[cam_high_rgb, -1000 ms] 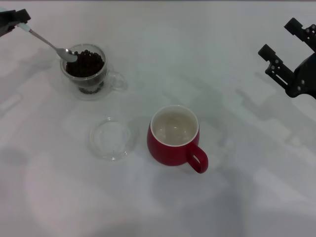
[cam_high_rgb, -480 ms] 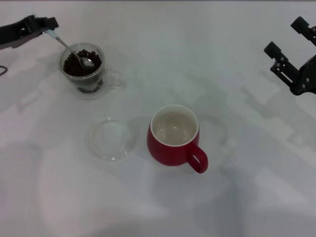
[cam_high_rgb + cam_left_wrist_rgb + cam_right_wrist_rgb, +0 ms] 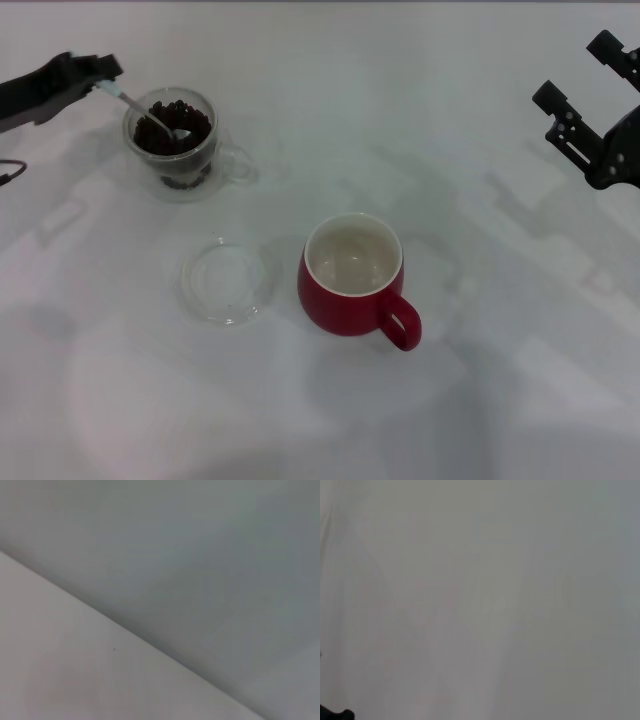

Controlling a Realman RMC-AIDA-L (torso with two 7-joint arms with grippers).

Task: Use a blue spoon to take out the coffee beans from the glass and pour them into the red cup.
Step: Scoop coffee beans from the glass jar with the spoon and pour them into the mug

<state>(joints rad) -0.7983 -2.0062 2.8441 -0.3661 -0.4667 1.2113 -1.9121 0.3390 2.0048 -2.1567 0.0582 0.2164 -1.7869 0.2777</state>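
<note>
In the head view the glass (image 3: pixel 175 140) stands at the far left of the white table, filled with dark coffee beans (image 3: pixel 185 122). My left gripper (image 3: pixel 98 72) reaches in from the left edge, shut on the pale handle of the blue spoon (image 3: pixel 145 112). The spoon slants down into the glass, its metal bowl dipped in the beans. The red cup (image 3: pixel 353 278) sits in the middle, cream inside showing no beans, handle toward the near right. My right gripper (image 3: pixel 585 110) hangs open at the far right edge, away from everything. Both wrist views show only blank surface.
A flat clear glass dish (image 3: pixel 226 280) lies on the table between the glass and the red cup, just left of the cup. The white tabletop (image 3: pixel 480 330) stretches around them.
My left gripper has moved right toward the glass and tipped the spoon steeper, sinking its bowl from the rim into the beans. The right gripper shifted slightly toward the right edge.
</note>
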